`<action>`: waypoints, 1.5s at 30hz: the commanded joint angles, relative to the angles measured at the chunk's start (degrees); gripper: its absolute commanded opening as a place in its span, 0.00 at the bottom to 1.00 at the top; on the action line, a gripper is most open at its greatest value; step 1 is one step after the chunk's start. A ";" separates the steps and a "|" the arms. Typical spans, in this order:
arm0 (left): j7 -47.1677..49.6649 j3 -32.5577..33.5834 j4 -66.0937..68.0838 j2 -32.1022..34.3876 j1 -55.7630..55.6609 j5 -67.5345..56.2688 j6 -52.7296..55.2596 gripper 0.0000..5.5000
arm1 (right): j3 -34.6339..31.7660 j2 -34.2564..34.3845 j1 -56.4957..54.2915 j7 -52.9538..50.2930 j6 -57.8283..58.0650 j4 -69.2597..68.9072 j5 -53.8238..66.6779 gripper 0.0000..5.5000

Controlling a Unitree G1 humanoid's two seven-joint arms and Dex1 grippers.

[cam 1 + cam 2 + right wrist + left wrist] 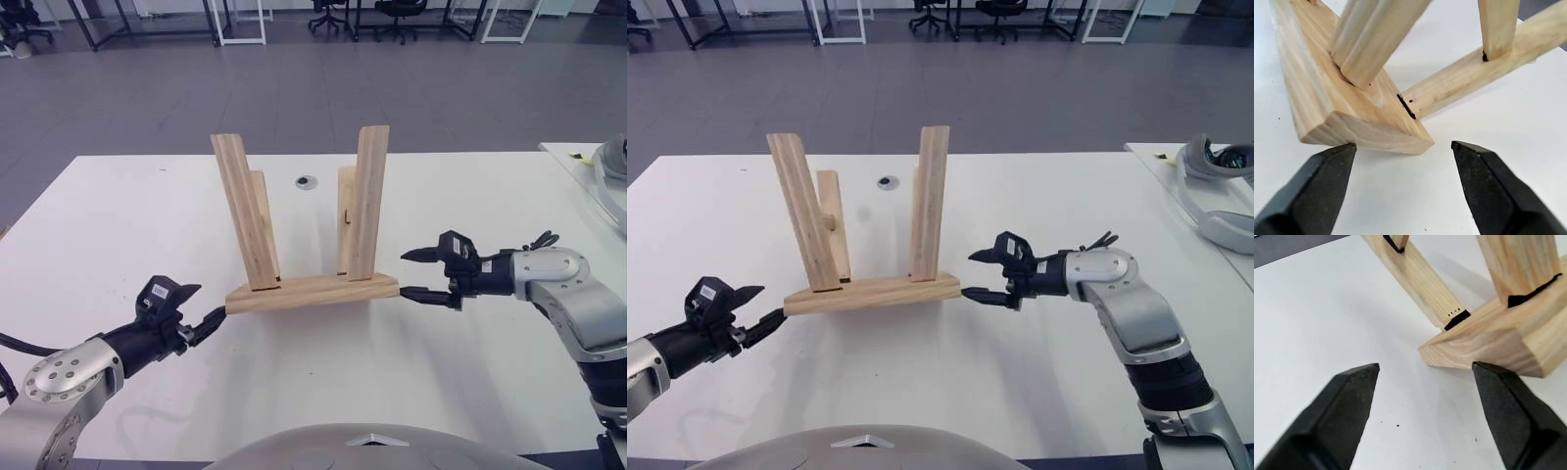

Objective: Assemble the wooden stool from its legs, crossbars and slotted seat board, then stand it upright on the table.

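Observation:
The wooden stool stands upside down at mid-table, its seat board point(313, 291) tilted with its near edge raised off the white table point(118, 225) and its legs point(245, 211) point(370, 201) pointing up. My left gripper point(208, 302) is open at the board's left end, its fingertips level with the board edge and one touching it. In the left wrist view the left gripper point(1425, 368) faces the board's corner point(1488, 345). My right gripper point(404, 273) is open at the board's right end. In the right wrist view the right gripper point(1403, 145) has its fingers spread either side of the board's corner point(1352, 117).
A small round grommet point(307, 181) sits in the tabletop behind the stool. A white headset-like object point(1215, 196) lies on a second table at the far right. Bare tabletop lies in front of the stool and on both sides.

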 commanded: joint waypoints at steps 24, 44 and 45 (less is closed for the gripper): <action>-22.11 8.56 10.39 7.02 10.92 0.25 -13.73 0.64 | 3.41 -8.91 -1.33 12.36 -10.39 5.42 -0.41 0.67; -23.86 -6.60 13.25 6.81 -9.62 -3.45 -15.01 0.37 | 10.44 4.13 -11.06 9.83 -10.05 7.26 1.68 0.29; -24.32 -4.74 12.48 7.40 -10.62 -6.04 -14.02 0.37 | 9.52 3.92 -12.34 11.34 -8.31 6.48 3.96 0.29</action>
